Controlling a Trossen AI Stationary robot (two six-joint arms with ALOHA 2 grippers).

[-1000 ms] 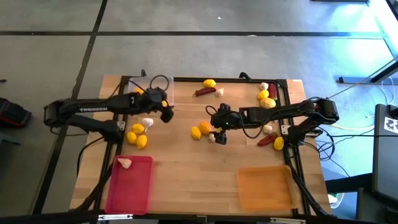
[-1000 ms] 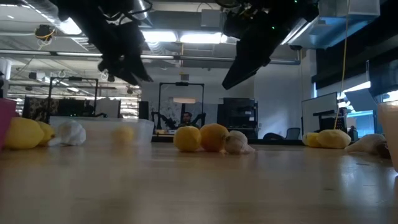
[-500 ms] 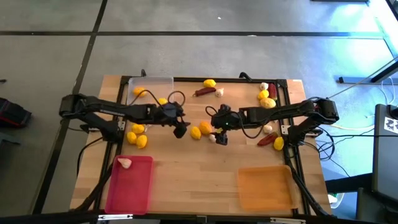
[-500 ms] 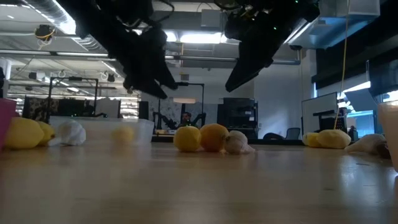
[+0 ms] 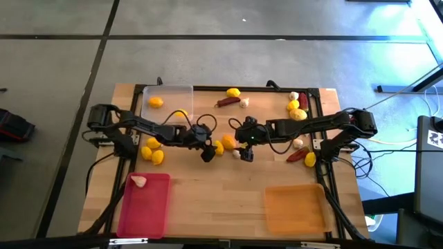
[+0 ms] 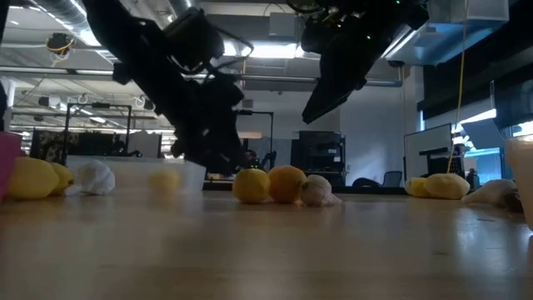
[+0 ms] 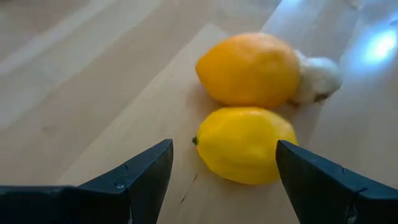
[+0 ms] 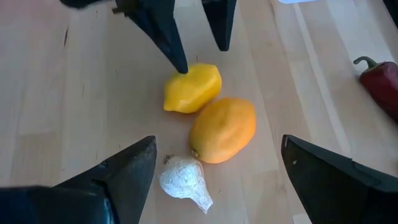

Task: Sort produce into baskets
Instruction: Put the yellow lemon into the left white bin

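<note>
The desk (image 5: pixel 208 200) holds three baskets, and most of the sorting is not yet done. The pink basket (image 5: pixel 144 220) at the near left contains one garlic bulb (image 5: pixel 139 181); the orange basket (image 5: pixel 294 220) at the near right looks empty; the clear basket (image 5: pixel 168 93) at the far left has two lemons (image 5: pixel 156 102) inside. Loose produce lies across the desk: lemons by the left edge, chilies and more fruit along the far and right sides.

The left gripper (image 5: pixel 207 153) hangs low over mid-desk, jaws open around a yellow lemon (image 7: pixel 245 143) without touching it. Just beside that lemon sit an orange fruit (image 7: pixel 249 68) and a garlic (image 8: pixel 183 180). The right gripper (image 5: pixel 243 152) hovers above the same cluster, jaws wide open, holding nothing.
</note>
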